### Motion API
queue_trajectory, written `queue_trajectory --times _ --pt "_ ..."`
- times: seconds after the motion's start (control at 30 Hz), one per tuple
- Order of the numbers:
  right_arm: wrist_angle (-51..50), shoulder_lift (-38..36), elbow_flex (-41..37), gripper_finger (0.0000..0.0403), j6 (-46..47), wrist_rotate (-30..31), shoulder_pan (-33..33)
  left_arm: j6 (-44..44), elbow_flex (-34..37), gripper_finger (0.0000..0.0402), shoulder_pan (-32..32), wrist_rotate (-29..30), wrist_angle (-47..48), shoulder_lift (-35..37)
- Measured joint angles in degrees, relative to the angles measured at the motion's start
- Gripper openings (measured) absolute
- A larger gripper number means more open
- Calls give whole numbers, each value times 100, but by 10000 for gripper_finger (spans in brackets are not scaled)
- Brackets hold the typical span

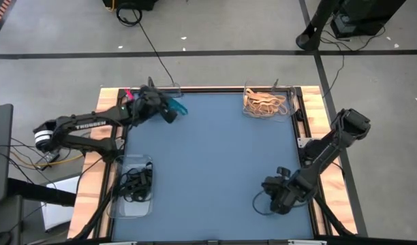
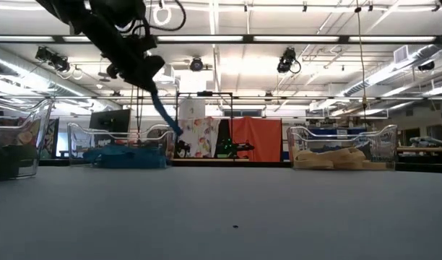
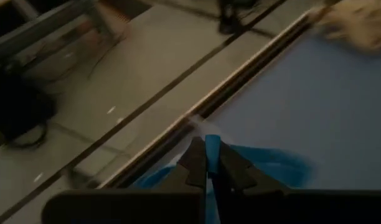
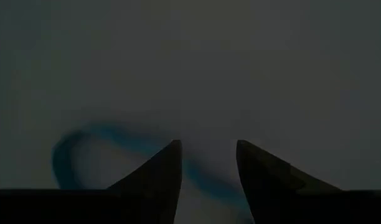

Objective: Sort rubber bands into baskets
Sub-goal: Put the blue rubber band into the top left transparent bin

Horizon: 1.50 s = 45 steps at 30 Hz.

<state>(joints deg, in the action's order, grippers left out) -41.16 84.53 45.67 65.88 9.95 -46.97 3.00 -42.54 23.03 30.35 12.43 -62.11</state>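
A blue-topped desk (image 1: 208,163) carries three clear baskets: tan rubber bands (image 1: 266,103) at the far right, black rubber bands (image 1: 135,182) at the near left, and teal ones in the far-left basket (image 2: 123,148). The left end effector (image 1: 173,109) hangs above that far-left basket, pinched shut on a teal rubber band (image 2: 162,108) that dangles below it. The right end effector (image 4: 208,168) sits low at the near right corner, fingers apart, straddling another teal band (image 4: 103,140) lying flat on the desk. Released off-centre, the dangling band could land on the basket's rim or outside. The flat band may slip under closing fingers.

Matt blue table (image 1: 208,170), clear plastic baskets (image 1: 268,102)
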Motion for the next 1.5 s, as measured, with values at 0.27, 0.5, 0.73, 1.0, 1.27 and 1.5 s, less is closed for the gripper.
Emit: queue_trajectory --times 0.27,0.5,0.73,1.0,1.27,1.5 --pt "-305 2 0 165 719 -762 -501 -36 2 15 1126 0 502 -2" --pt "-307 2 0 165 862 -708 -712 258 2 17 1789 -47 1563 -7" --pt "-303 4 0 165 633 -162 -734 34 2 76 2019 -200 1866 -9" --pt "-288 4 0 165 592 -31 -736 102 2 202 2017 -173 1944 -9" --pt "-168 63 0 165 442 -118 -807 505 2 236 1970 -392 2010 -11" --pt "-231 351 -84 163 417 115 -928 693 2 223 1593 -814 2031 -11"
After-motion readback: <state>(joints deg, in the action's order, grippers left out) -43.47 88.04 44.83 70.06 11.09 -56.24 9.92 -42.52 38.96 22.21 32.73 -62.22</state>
